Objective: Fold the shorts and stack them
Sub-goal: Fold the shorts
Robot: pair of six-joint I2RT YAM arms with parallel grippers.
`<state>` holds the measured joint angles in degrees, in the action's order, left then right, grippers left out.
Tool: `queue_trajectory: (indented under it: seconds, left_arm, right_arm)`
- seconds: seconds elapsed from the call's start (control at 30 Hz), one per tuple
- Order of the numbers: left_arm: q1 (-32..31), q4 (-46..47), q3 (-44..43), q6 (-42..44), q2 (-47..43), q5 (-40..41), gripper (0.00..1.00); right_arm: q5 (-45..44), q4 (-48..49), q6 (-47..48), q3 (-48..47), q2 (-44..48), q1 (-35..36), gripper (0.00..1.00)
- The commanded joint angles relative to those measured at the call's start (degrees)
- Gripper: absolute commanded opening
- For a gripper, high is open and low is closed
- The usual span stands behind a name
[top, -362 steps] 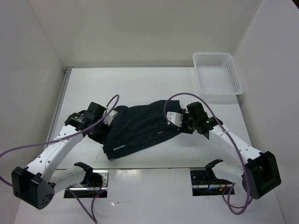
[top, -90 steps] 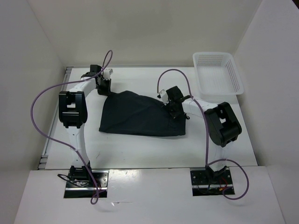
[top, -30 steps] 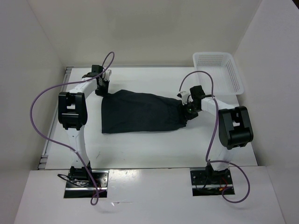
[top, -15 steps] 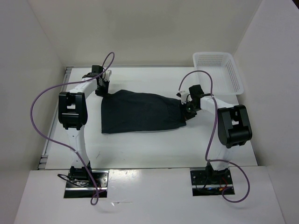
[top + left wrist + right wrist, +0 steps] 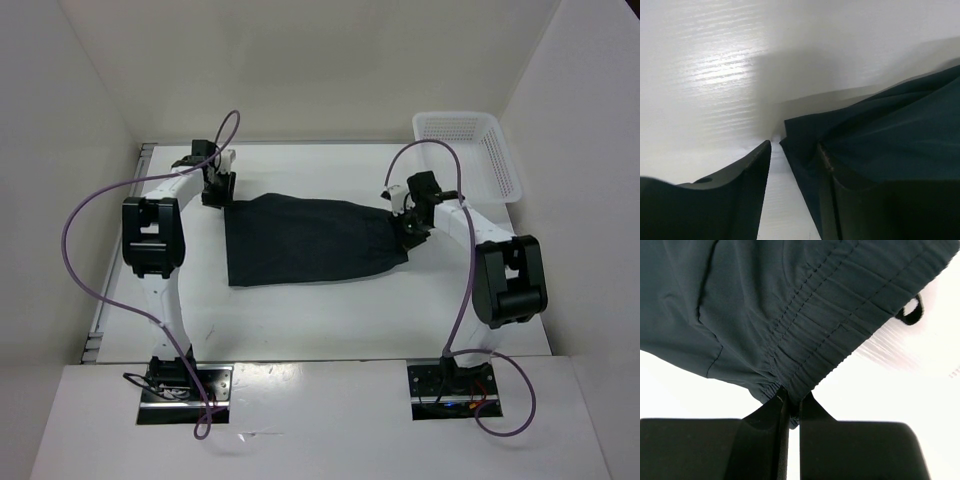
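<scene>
Right gripper [image 5: 790, 399] is seen pinched onto the gathered elastic waistband of the shorts [image 5: 310, 240], which are spread flat as a very dark navy, roughly rectangular sheet mid-table [image 5: 300, 315]. Left gripper [image 5: 794, 149] is parted, with the cloth's far-left corner between its fingers.

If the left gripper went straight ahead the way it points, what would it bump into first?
The left gripper would most likely meet the corner of the shorts first, right at its open fingertips, then the white table underneath. Depth is hard to judge.
</scene>
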<state>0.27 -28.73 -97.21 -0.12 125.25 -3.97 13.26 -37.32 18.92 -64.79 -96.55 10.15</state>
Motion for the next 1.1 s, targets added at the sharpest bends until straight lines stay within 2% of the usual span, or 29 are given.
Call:
queue_trajectory:
  seconds: [0.0, 0.03, 0.1, 0.27, 0.4, 0.53, 0.63, 0.67, 0.8, 0.97, 1.07]
  left_arm:
    - [0.4, -0.6, 0.6, 0.1, -4.2, -4.8, 0.5]
    - [0.4, -0.6, 1.2, 0.1, -5.8, -6.5, 0.56]
    - [0.4, -0.6, 3.2, 0.1, -7.0, -7.7, 0.59]
    - [-1.8, -1.8, 7.7, 0.1, -6.2, -8.4, 0.59]
    - [-4.5, -2.3, 9.8, 0.1, -4.1, -12.5, 0.59]
    - [-8.4, -0.2, 8.4, 0.1, -0.7, -11.1, 0.61]
    - [-9.5, -1.1, 5.4, 0.1, 2.4, -11.1, 0.5]
    - [-9.5, -1.1, 3.7, 0.1, 3.0, -11.1, 0.39]
    - [-10.7, -2.6, 0.8, 0.1, 5.6, -11.1, 0.15]
    - [-11.3, -2.6, -0.4, 0.1, 6.2, -9.0, 0.11]
    - [-10.7, -2.0, -0.4, 0.1, 6.2, -9.0, 0.1]
  right_arm:
    - [-3.7, -2.1, 0.6, -1.8, 4.5, 0.3, 0.0]
    - [-4.2, -2.8, 0.6, -1.8, 4.5, 0.3, 0.0]
    - [-5.1, -3.3, 1.3, -4.1, 4.5, 0.3, 0.0]
    - [-11.5, -5.9, 3.3, -8.6, 4.0, 0.3, 0.0]
    - [-16.7, -9.2, 5.8, -12.3, 4.0, 0.3, 0.0]
    - [-20.6, -10.7, 7.8, -14.4, 4.0, 3.4, 0.0]
    - [-24.0, -12.1, 8.5, -16.5, 3.5, 7.6, 0.0]
    - [-25.7, -12.1, 9.1, -18.2, 2.9, 10.6, 0.0]
    - [-26.4, -14.3, 9.1, -25.6, -1.3, 16.7, 0.0]
    - [-31.4, -15.4, 11.0, -33.5, -7.8, 26.7, 0.0]
    - [-29.2, -17.6, 11.1, -39.5, -13.4, 32.9, 0.0]
